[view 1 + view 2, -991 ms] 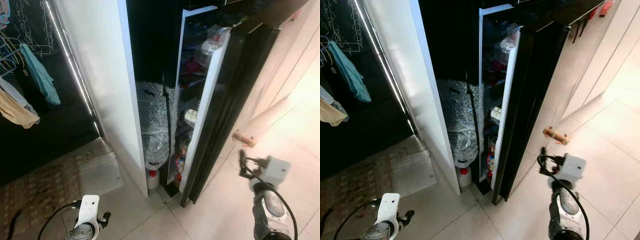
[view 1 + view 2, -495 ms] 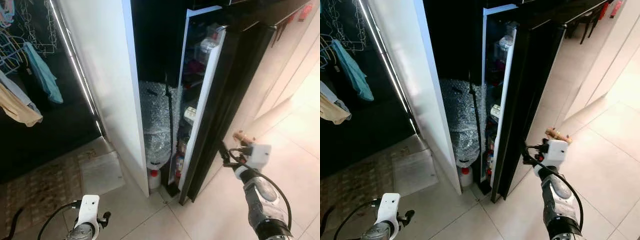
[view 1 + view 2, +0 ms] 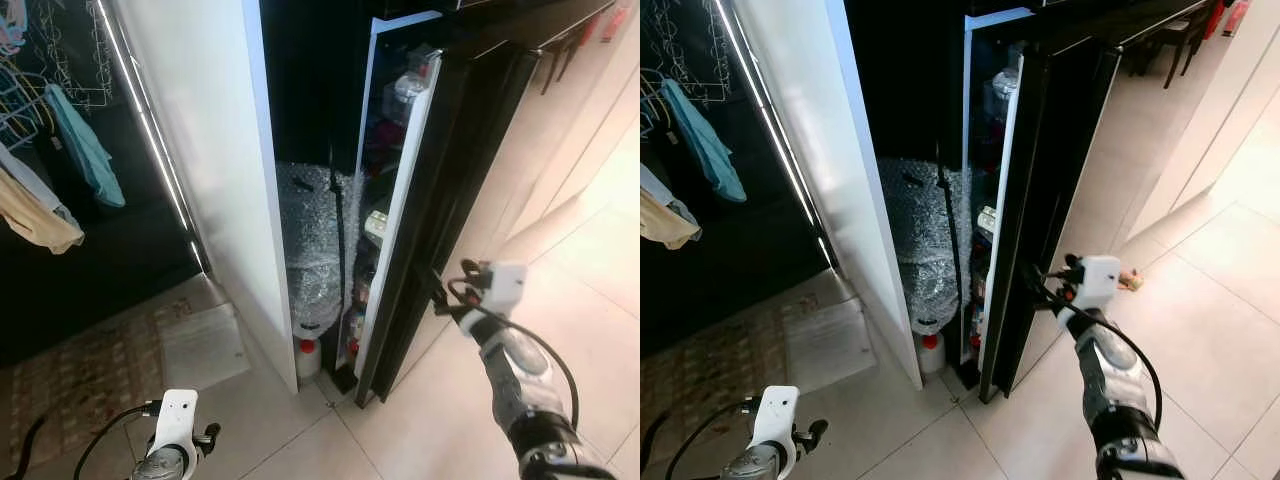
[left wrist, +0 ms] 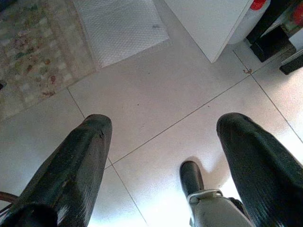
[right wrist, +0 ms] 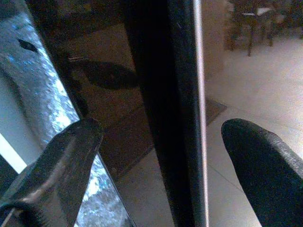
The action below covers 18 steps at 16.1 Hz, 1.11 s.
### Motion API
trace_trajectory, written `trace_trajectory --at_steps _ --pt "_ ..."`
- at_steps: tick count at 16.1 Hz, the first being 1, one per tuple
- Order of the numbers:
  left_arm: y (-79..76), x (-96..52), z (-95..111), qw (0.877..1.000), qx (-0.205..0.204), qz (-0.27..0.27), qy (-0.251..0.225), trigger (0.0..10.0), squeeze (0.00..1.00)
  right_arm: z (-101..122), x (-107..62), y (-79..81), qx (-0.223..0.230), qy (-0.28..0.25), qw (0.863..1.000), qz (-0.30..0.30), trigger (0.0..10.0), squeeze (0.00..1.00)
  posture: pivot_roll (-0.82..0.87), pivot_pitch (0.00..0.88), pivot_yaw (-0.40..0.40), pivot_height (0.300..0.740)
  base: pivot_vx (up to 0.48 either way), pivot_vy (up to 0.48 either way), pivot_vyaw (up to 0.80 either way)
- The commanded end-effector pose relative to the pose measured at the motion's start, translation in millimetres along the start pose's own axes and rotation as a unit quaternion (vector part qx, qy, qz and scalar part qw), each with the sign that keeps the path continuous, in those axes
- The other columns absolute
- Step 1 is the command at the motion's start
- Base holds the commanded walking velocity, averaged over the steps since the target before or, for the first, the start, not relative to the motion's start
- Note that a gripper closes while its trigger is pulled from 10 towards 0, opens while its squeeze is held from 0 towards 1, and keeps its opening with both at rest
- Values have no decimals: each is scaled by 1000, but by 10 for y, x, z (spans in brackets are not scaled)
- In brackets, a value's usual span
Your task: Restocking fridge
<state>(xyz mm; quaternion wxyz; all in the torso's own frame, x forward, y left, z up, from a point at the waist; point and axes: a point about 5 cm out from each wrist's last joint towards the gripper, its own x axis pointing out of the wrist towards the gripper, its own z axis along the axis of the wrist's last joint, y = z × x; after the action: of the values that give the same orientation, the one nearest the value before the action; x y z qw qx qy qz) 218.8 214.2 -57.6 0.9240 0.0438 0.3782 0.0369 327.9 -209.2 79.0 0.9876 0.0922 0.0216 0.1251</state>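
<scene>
Pale floor tiles [image 4: 156, 109] lie under the left gripper [image 4: 161, 156], which hangs idle low at the robot's side with its two black fingers spread wide and nothing between them. Past it, further from the robot, a white panel [image 3: 200, 150] stands upright, and in the dark gap beyond that sits something wrapped in bubble wrap [image 3: 315, 250] over a white jug with a red cap [image 3: 306, 352].

Right of that gap the black fridge door [image 3: 1040, 190] stands only narrowly ajar, bottles and packets showing on its inner shelves [image 3: 385, 225]. The right gripper [image 3: 1040, 285] is raised at the door's free edge, close to it or touching; its fingers are wide apart and grip nothing. In the right wrist view the door's edge [image 5: 182, 109] runs between the two fingers [image 5: 71, 156].

The step in hand looks like closing the fridge, with no stock carried. The next move probably calls for pushing the door inward, toward the cabinet, along its hinge arc so the gripper does not slip off the glossy face.
</scene>
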Motion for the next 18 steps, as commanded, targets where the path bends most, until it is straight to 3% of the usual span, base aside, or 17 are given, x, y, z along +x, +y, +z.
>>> trace_trajectory --at_steps 1,6,14,18 --pt "15 -4 -18 1000 15 -3 6 10000 0 17 47 36 -2 8 1000 16 10000 0 -107 5 24 740 0 0 0" --pt "26 -2 -12 1000 19 -3 7 10000 0 149 219 221 -4 -5 997 79 10000 0 -117 0 38 740 0 0 0" --pt "25 7 30 1000 18 -2 -1 10000 0 307 428 449 -3 -18 992 128 10000 0 -99 0 32 740 0 0 0" --pt "23 9 37 1000 17 -4 -2 10000 0 350 496 599 19 -17 981 190 10000 0 -95 0 27 740 0 0 0"
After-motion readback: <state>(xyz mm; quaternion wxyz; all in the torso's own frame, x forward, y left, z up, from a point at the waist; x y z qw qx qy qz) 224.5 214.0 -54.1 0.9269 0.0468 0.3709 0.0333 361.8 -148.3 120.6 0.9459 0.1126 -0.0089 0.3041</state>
